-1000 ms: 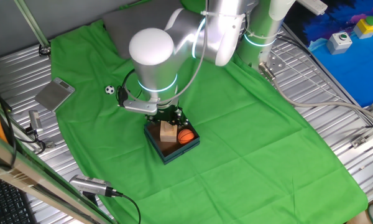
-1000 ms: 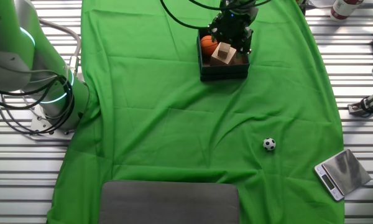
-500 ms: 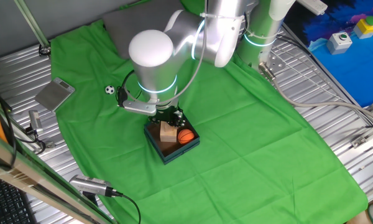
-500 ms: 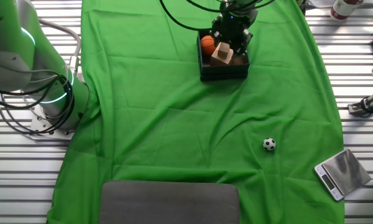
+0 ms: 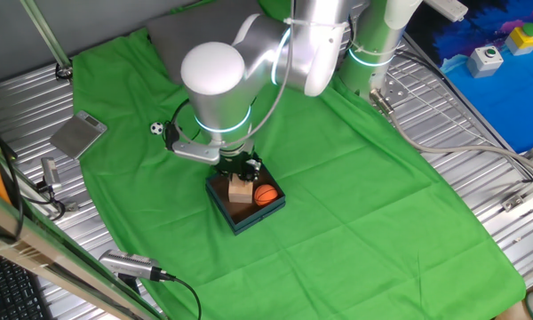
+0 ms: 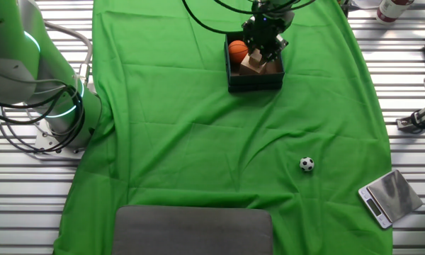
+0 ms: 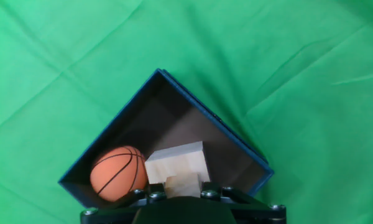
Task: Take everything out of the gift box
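The gift box (image 5: pixel 246 218) (image 6: pixel 253 80) (image 7: pixel 118 134) is a small dark blue square with a brown inside, standing on the green cloth. In it lie an orange basketball (image 5: pixel 265 195) (image 6: pixel 237 49) (image 7: pixel 117 173) and a tan wooden block (image 5: pixel 240 189) (image 6: pixel 255 66) (image 7: pixel 177 165) side by side. My gripper (image 5: pixel 240 174) (image 6: pixel 263 44) (image 7: pixel 181 190) reaches down into the box and its jaws close on the small piece on top of the block. The small soccer ball (image 5: pixel 157 128) (image 6: pixel 307 164) lies on the cloth outside the box.
A grey metal scale (image 5: pixel 78 135) (image 6: pixel 389 197) lies at the cloth's edge near the soccer ball. A dark grey pad (image 6: pixel 193 230) (image 5: pixel 191 40) covers one end of the cloth. The arm's base (image 6: pixel 53 106) stands beside the cloth.
The gripper has come down lower into the box onto the wooden block, whose small top piece now sits between its jaws. The basketball and soccer ball have not moved.
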